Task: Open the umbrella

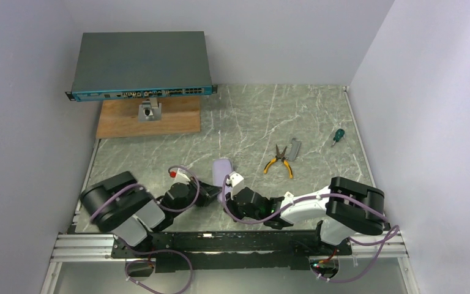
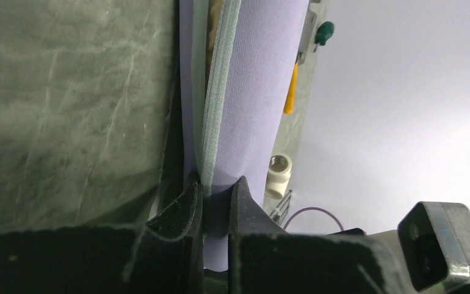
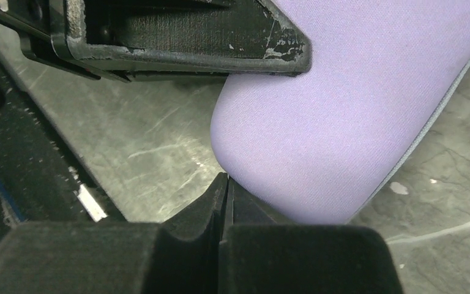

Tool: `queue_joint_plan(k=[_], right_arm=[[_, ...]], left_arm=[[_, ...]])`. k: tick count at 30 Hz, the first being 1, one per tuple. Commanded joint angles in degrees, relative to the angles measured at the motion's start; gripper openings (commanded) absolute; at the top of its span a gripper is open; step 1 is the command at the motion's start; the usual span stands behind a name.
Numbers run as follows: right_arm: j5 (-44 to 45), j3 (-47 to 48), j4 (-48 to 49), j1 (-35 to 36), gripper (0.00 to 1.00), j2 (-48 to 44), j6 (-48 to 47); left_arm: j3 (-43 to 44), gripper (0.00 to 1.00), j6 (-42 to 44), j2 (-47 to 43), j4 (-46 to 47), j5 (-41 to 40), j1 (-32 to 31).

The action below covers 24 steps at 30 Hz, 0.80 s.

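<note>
**2 grippers at 1 lavender case**

Both arms meet at the lavender case [image 1: 221, 171], which lies on the table [image 1: 251, 116] about midway along its near edge. The left gripper [image 2: 217, 191] is nearly closed, its 2 fingers pinching 1 fabric shell beside the zipper. The right gripper [image 3: 226, 184] has its tips pressed together at the case's rounded end; whether anything sits between them cannot be told. The umbrella is not clearly visible: only a tan sliver shows in the case's seam.
</note>
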Motion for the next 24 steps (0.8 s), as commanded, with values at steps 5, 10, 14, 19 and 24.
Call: queue_joint_plan(k=[5,10,14,19,24], right_arm=[[-0.36,-0.72,-4.95,0.63,0.00,-3.60,-1.96],[0.17,-0.62,-4.95,0.69,0.00,-4.19,-2.59],[0.78,-1.17,-5.36,0.61,0.00,-5.09,-3.00],[1.51,-1.87,-5.57,0.65,0.00,-6.16,-3.09],[1.34,-1.15,-6.28,0.63,0.00,-6.42,-3.30]], left_arm=[[14.82,0.00,14.97,-29.68,-55.13,-3.01,0.12],[20.63,0.00,22.17,-34.03,-67.58,-3.19,1.20],[23.08,0.00,24.97,-35.49,-73.56,-4.02,1.53],[26.28,0.00,27.96,-38.08,-78.99,-3.87,2.37],[29.78,0.00,32.12,-38.91,-82.66,-1.69,2.58]])
